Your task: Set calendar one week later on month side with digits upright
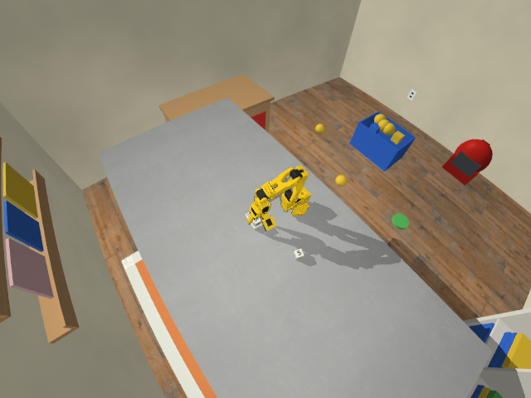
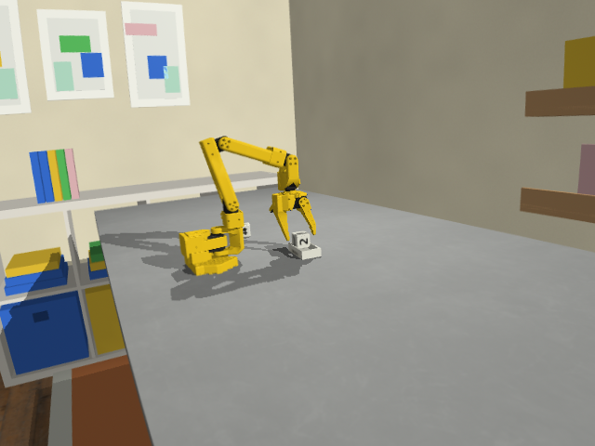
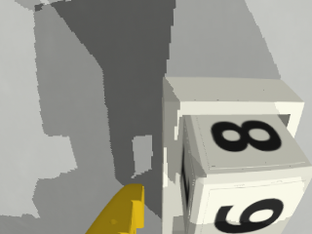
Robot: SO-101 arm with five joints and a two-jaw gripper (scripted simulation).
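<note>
A small white tray (image 1: 247, 214) (image 2: 308, 253) (image 3: 234, 90) lies on the table. One white cube (image 1: 256, 222) (image 2: 301, 239) (image 3: 246, 195) stands in it, with bare tray floor beside it in the exterior view. That view shows a sideways 2 on it; the wrist view shows a sideways 8 on a side and a 6 or 9 on top. A second cube (image 1: 299, 253) (image 2: 246, 229) lies on the table away from the tray, a 5 upward. My gripper (image 2: 301, 236) is open and empty, pointing down just above the tray cube. One finger shows in the wrist view, left of the tray.
The grey table (image 1: 343, 308) (image 2: 384, 335) bears the arm's base (image 1: 295, 201) (image 2: 211, 254). In the exterior view the base's upright part stands close in front of the second cube in the view. A blue bin (image 1: 377, 145) and yellow balls are on the floor beyond the table's edge.
</note>
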